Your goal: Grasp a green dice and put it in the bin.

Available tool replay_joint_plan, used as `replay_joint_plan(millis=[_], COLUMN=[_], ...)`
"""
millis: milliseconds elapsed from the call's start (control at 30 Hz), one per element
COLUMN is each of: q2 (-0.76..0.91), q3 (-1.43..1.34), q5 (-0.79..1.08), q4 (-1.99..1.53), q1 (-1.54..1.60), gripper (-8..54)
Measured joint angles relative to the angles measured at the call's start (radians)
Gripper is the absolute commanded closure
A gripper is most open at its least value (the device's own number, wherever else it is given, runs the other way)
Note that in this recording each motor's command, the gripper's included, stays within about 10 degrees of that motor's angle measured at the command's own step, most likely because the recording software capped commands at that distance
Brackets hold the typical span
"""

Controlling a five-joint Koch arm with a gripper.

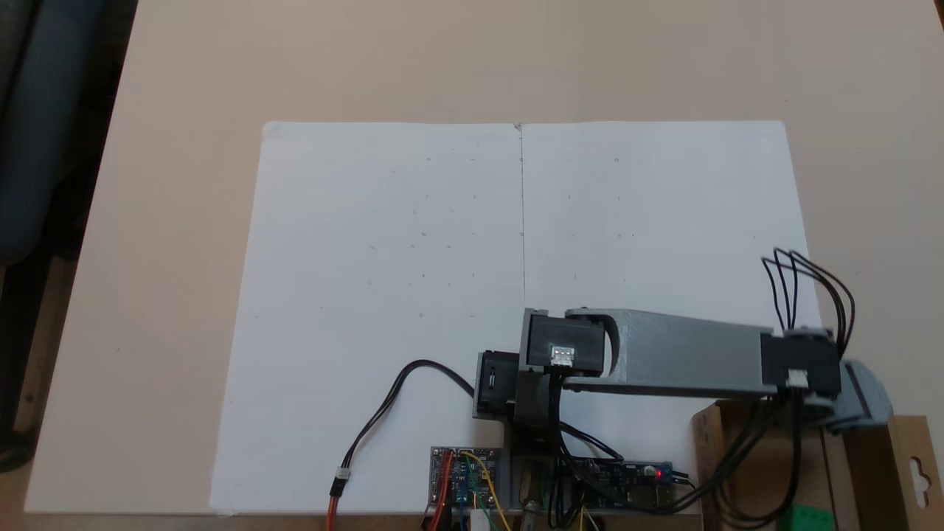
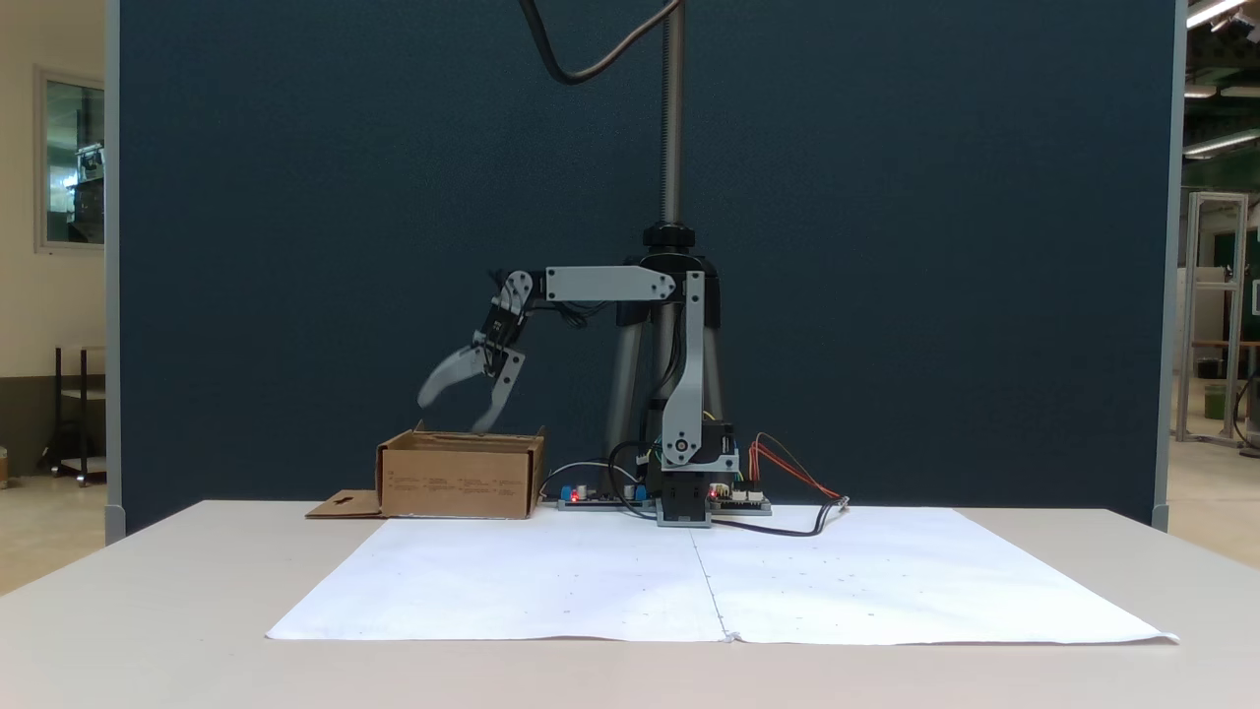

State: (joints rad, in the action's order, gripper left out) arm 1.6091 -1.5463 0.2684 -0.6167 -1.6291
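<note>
Top-down fixed view
- Arm: the grey arm (image 1: 686, 354) reaches toward the right edge of the picture, its wrist over the bin (image 1: 848, 472) at the lower right corner.
- Green dice: the green dice (image 1: 807, 518) lies inside the bin, at the bottom edge of the picture, apart from the arm.
- Paper: two white sheets (image 1: 413, 295) lie side by side on the table (image 1: 162, 221), with nothing resting on their open part.
- Boards: circuit boards (image 1: 464, 476) and wires sit by the arm's base.

Front fixed view
- End effector: the end effector (image 2: 455, 415) hangs just above the bin's (image 2: 459, 483) rim, its two fingers spread apart with nothing between them.
- Bin: it stands on the table (image 2: 148, 611) left of the arm's base, its flap (image 2: 345, 505) lying flat on the outer side.
- Dice: the cardboard walls hide the inside from here.

Progress
- Done: judging from the dice in the bin and the parted fingers, grasp and drop look complete.
- Left: probably only drawing the arm back.
</note>
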Motion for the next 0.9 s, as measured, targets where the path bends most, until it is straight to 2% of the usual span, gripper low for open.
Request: replay_joint_plan(millis=[267, 333, 667, 900], q2=[0.187, 0.204, 0.235, 0.285], q3=[0.018, 0.018, 0.018, -0.071], q5=[-0.270, -0.281, -0.281, -0.281], q4=[0.012, 0.012, 0.035, 0.054], q1=[0.463, 0.614, 1.327, 1.647], gripper=[4.2, 2.0, 1.4, 1.3])
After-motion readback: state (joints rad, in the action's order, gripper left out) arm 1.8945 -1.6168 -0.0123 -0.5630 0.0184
